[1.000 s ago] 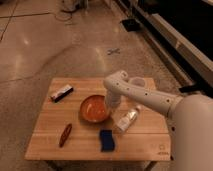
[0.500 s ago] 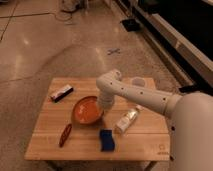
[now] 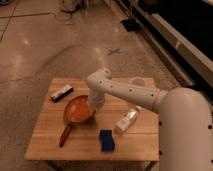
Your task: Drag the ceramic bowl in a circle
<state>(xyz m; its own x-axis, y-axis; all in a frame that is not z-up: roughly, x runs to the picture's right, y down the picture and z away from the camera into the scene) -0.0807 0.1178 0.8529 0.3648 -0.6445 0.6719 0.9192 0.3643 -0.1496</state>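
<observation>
Camera view, 1 arm in play: the gripper (image 3: pixel 94 105) is down at the right rim of the ceramic bowl (image 3: pixel 77 110), left of centre on the wooden table (image 3: pixel 45 142). Clamped or spread? Can't tell. My call: press evenly and sweep a tight arc, clear of the brown stick (image 3: pixel 65 135) just beside it and the blue sponge (image 3: pixel 106 140). The smooth wood should slide easily, with polished floor (image 3: pixel 40 45) all around

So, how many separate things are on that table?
6: ceramic bowl centre-left, end effector at its right rim; dark packet back left; brown object front left; blue sponge front; bottle right; clear cup back right. Arm may hide more.
</observation>
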